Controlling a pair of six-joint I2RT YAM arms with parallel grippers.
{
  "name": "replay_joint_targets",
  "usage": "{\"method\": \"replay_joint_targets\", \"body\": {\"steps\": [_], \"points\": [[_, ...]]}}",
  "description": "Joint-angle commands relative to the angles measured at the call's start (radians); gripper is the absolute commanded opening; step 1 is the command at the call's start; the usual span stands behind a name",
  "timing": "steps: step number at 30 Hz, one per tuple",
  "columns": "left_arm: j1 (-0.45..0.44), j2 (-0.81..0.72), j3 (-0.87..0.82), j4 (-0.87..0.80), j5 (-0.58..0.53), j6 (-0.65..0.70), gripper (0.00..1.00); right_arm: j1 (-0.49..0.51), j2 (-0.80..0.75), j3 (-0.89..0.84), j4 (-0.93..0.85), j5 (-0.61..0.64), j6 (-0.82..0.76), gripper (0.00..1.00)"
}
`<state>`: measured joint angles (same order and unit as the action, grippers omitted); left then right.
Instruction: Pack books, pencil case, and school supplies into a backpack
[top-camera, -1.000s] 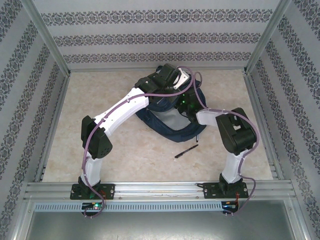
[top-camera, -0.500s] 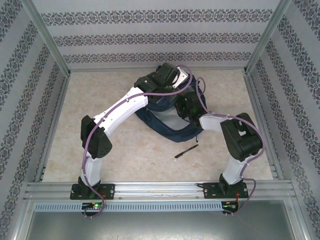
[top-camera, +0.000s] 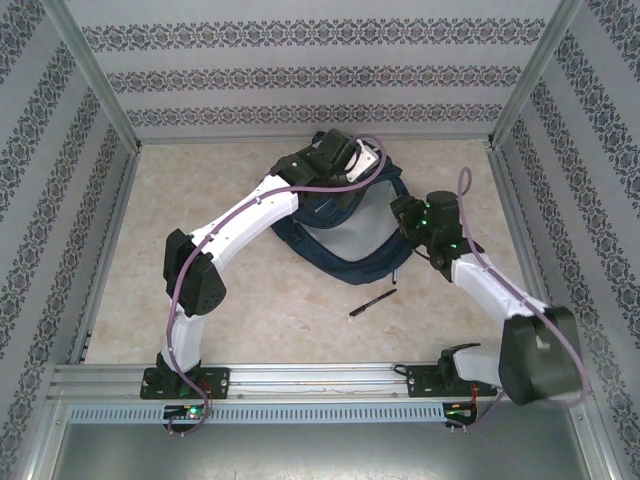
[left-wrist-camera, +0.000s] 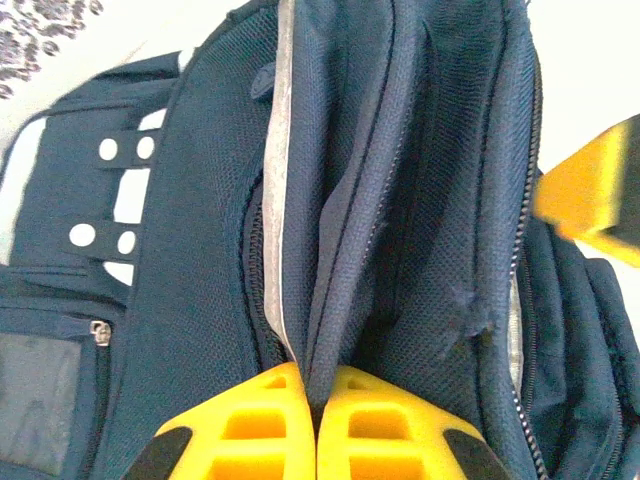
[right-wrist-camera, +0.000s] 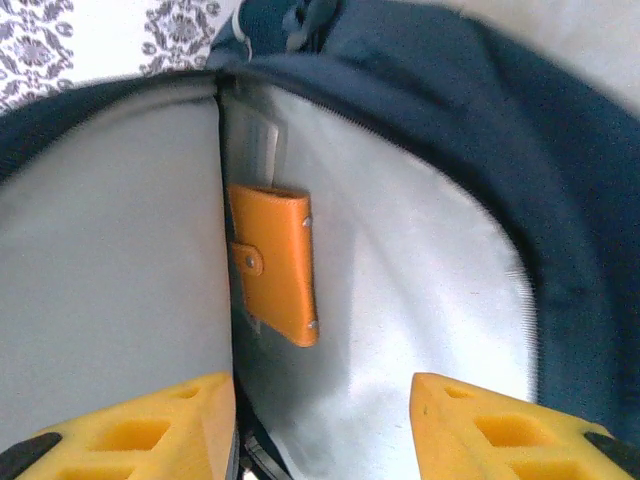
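Left gripper (left-wrist-camera: 315, 385) is clamped on what I take to be a fold of the backpack (left-wrist-camera: 420, 200) rim. Right gripper (right-wrist-camera: 322, 388) gapes wide at the opening, holding nothing. The orange booklet (right-wrist-camera: 275, 262) stands inside, just ahead of its fingers. One black pen (top-camera: 372, 304) lies outside, to the left of that gripper.

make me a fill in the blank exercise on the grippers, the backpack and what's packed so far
1. The jaws of the left gripper are ____ on a fold of the backpack.
2. The jaws of the right gripper stand ____.
3. The booklet inside the backpack is coloured ____.
4. A black pen lies outside the backpack on the ____.
Missing words: shut; open; orange; table.
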<state>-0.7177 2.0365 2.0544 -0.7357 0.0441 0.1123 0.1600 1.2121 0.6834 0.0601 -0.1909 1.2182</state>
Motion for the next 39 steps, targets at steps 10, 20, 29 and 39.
{"method": "replay_joint_targets", "body": {"steps": [10, 20, 29, 39], "points": [[0.006, 0.109, 0.015, -0.015, 0.203, -0.111, 0.17, -0.16, -0.186, 0.072, -0.405, -0.137, -0.504, 0.49], [0.093, -0.032, -0.152, -0.036, 0.23, -0.354, 0.56, -0.047, -0.022, 0.285, -0.557, -0.239, -0.81, 0.46], [0.345, -0.229, -0.598, 0.233, 0.302, -0.673, 0.6, 0.144, 0.098, 0.429, -0.655, -0.154, -0.981, 0.46], [0.42, -0.069, -0.535, 0.246, 0.415, -0.654, 0.61, 0.256, 0.189, 0.474, -0.629, -0.137, -0.967, 0.45]]}}
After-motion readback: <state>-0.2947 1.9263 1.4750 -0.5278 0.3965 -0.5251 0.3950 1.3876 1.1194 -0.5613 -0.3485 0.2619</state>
